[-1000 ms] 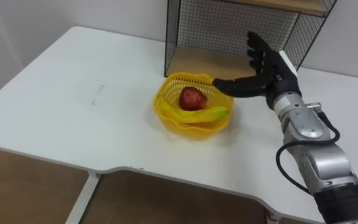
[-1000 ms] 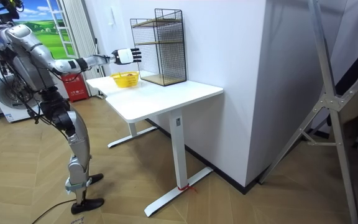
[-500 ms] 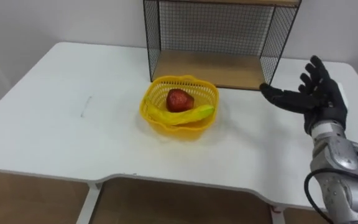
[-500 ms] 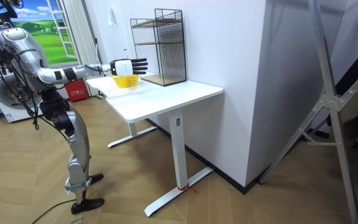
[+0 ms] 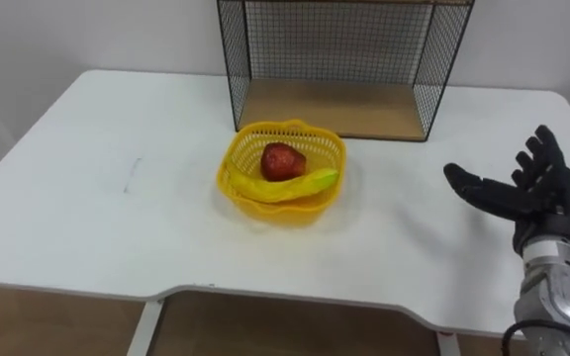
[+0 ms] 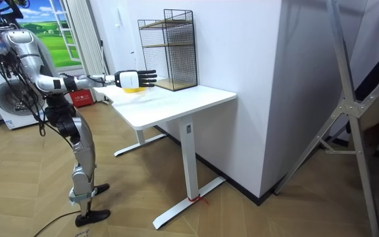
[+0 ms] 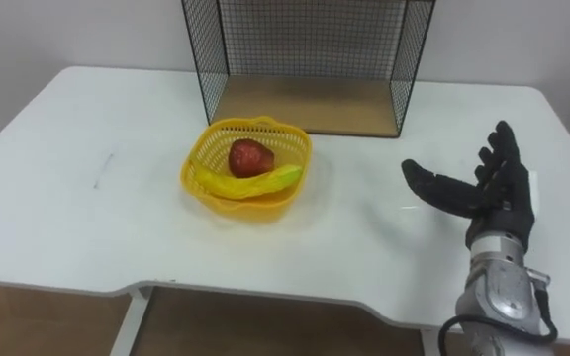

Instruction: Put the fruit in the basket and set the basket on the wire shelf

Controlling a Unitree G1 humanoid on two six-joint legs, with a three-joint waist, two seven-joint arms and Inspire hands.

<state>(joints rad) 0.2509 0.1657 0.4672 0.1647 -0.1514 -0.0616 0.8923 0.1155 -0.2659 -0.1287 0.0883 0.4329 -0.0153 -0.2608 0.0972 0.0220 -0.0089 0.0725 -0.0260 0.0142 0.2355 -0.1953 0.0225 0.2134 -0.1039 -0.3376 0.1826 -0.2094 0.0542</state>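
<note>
The basket (image 5: 265,207) is a bright yellow plastic one with a lattice wall and a wavy, scalloped rim. It sits on the white table (image 5: 87,227) just in front of the shelf (image 5: 231,69), close to its left front corner and not inside it. Both fruits are in the basket. A red apple (image 5: 281,160) sits toward the back, darker red on one side with a bit of shine on top. A yellow banana (image 5: 285,185) lies across the front, curving up to a greenish tip on the right that rests against the rim.

As for writing, the one thing I can spot is a faint dark mark (image 5: 132,173) on the tabletop left of the basket, and it's too small to read.

The shelf is black wire mesh on the sides and back with a wooden board (image 5: 334,107) as its floor, and its front is open toward the robot.

The right hand (image 5: 534,198) hovers over the right part of the table, well apart from the basket. Its dark fingers are straight and spread apart, the thumb pokes out toward the basket, and it holds nothing.

In the room view the robot stands at the table end on the room view's left, with that arm stretched out level over the tabletop. A sliver of yellow shows just under the hand (image 6: 131,78).
</note>
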